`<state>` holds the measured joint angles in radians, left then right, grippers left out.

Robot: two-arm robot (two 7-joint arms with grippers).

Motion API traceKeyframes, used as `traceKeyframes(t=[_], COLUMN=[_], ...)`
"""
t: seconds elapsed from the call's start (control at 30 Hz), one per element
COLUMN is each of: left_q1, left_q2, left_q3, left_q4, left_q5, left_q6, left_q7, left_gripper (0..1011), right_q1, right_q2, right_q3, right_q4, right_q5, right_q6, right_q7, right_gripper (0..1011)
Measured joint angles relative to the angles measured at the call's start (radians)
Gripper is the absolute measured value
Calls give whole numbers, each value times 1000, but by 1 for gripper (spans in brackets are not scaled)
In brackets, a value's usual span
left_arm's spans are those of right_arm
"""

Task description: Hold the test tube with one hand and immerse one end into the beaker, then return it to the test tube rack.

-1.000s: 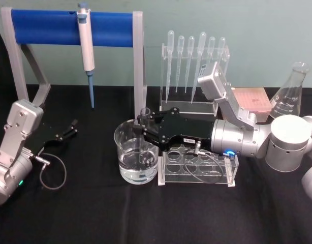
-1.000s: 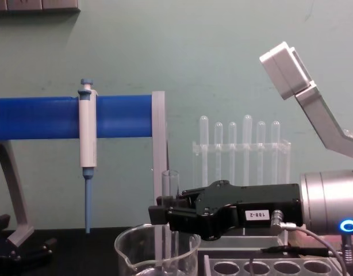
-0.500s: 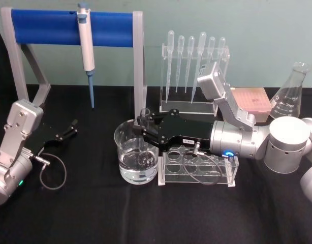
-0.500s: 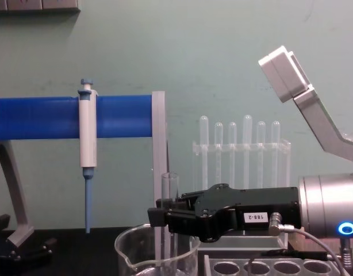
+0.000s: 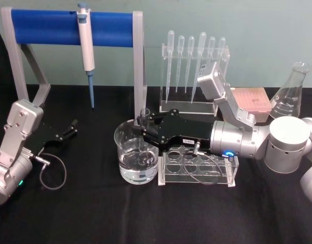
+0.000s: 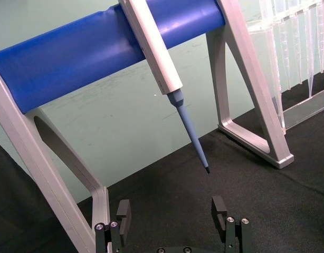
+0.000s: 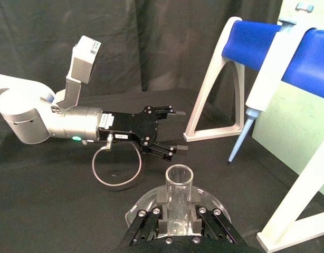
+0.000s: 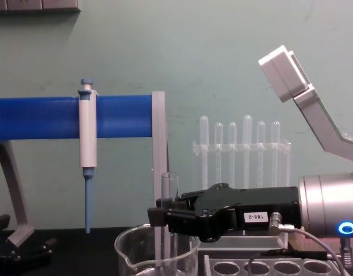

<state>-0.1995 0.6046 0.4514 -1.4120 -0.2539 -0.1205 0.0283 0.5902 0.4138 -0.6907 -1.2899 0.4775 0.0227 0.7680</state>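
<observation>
Here the test tube (image 5: 145, 113) stands upright, its long axis vertical. Its lower end is down inside the beaker (image 5: 124, 152) and appears to reach the water, and its rimmed mouth shows above the right gripper (image 5: 142, 127). That gripper's jaws are closed on the tube's upper part, pinching it from both sides. The test tube rack (image 5: 228, 170) sits on the bench (image 5: 95, 213) just beside the beaker, on the robot's right, below the gripper's body. The return looks to call for a straight lift clear of the beaker rim, then a short shift right over a free hole. The left gripper (image 5: 70, 128) rests well apart on the bench's left side, jaws spread wide with nothing between them.
</observation>
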Motion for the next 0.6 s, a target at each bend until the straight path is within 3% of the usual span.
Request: traceKeyframes(t=[0.6], left_q1=[0], left_q2=[0], left_q3=[0], left_q4=[0], left_q5=[0], left_q6=[0], left_q7=[0], left_gripper=[1000], right_q1=[0], right_q2=[1], right_q3=[0], right_q4=[-1], right_q5=[-1], right_q6=[-1], right_q7=[0], right_gripper=[227])
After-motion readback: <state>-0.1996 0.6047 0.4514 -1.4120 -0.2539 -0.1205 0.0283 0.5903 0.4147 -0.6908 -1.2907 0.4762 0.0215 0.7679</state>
